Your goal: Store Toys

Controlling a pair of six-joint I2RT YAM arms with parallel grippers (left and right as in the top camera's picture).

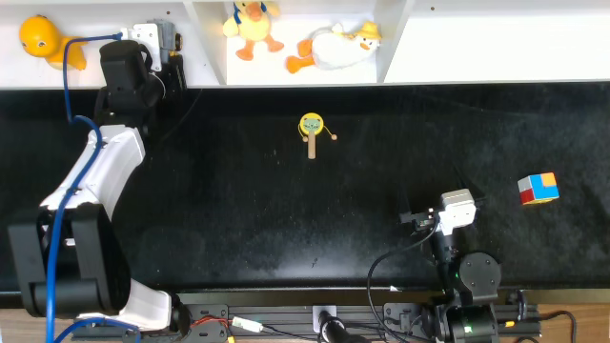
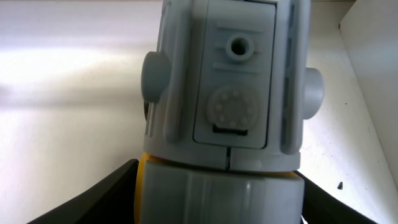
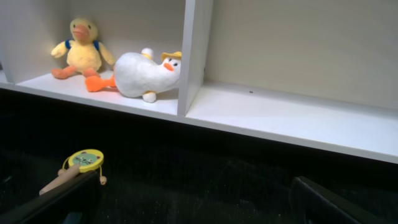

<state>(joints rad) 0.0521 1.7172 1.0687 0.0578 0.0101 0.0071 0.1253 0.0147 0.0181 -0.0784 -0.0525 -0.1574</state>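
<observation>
Your left pincer [image 2: 221, 199] is clamping the toy robot [image 2: 230, 93] low on its body. One finger is pressing on each flank, so the jaws are closed only as far as the toy's width allows. The robot is sitting directly between the fingers with its back panel facing the wrist. Its long axis is running across the line between the fingers, which looks to me like upright.

The pincer is reaching into the end compartment of the shelf [image 2: 62, 124]. The divider [image 2: 373, 93] is lying near it on the side toward the middle of the shelf, and the orange duck [image 1: 43, 38] is sitting well apart on the other side.

What the release is hinging on, I judge, is the gap under the toy. Its base is hiding behind the fingers, so you cannot tell whether it is touching the shelf floor.

Your right pincer [image 1: 412, 219] is hovering well above the table, spread wide and holding nothing. It is the nearer arm to the cube [image 1: 538, 189], and the rattle [image 1: 312, 129] is lying ahead of it toward the shelf.
</observation>
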